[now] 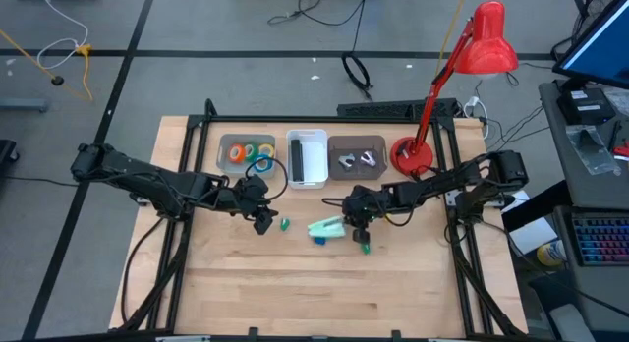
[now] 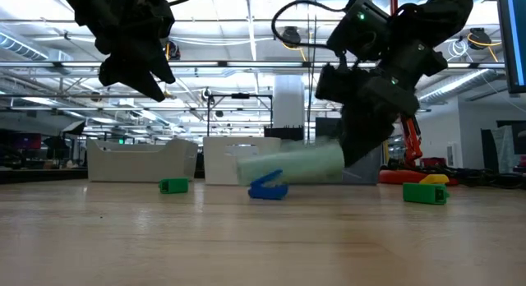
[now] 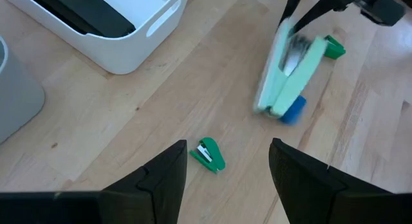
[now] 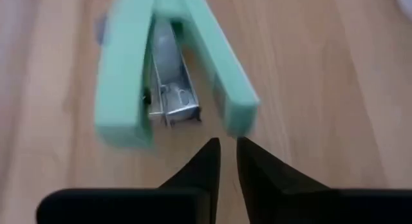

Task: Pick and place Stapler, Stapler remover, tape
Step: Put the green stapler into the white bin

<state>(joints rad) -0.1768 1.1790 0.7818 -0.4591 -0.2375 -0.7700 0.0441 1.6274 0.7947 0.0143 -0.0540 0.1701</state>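
Observation:
A mint-green stapler (image 1: 327,227) is moving just above the table, its arms spread in a V (image 4: 167,69). My right gripper (image 4: 228,153) is shut, its tips just off one arm's end. My left gripper (image 3: 228,159) is open and raised above a small green stapler, touching nothing. A small blue stapler (image 2: 267,189) lies by the mint-green one, and a small green one (image 2: 425,191) lies to its right. The tape rolls (image 1: 250,153) sit in the left grey tray. My right gripper comes at the stapler slanting down from the table's right. Its shut fingertips (image 4: 209,153) stand right by the end of one stapler arm (image 4: 238,118). Whether they touch it, I cannot tell.
Three trays line the far side: a grey one (image 1: 228,143) with tape, a white one (image 1: 307,136) holding a black stapler, and a grey one (image 1: 356,143) with metal removers. A red desk lamp (image 1: 413,155) stands at the far right. Bare wood lies toward the near edge.

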